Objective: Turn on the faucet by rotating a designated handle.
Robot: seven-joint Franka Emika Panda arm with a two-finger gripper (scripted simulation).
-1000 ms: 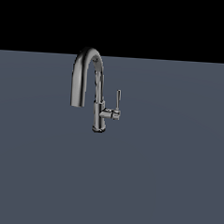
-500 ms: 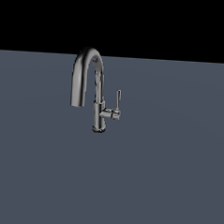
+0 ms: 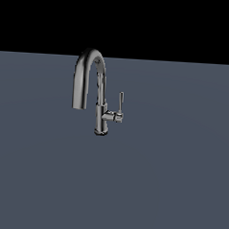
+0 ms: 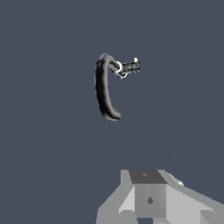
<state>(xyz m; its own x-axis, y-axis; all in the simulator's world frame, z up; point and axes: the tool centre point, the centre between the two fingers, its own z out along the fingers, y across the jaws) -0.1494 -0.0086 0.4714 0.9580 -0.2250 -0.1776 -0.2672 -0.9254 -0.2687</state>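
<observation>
The dark chrome faucet (image 3: 100,103) stands upright on the grey floor, its arched spout curving toward the exterior view's left. The handle (image 3: 120,101) is a thin lever pointing straight up from a short stub on the column's right side. No arm shows in the exterior view. In the wrist view I look down on the faucet (image 4: 103,92), with the handle (image 4: 131,66) sticking out from its column end. Part of my gripper (image 4: 149,199) shows as pale grey blocks at the picture's edge, well away from the faucet. Its fingertips are visible.
A flat blue-grey surface (image 3: 169,187) spreads all around the faucet. A black background lies beyond its far edge (image 3: 187,62).
</observation>
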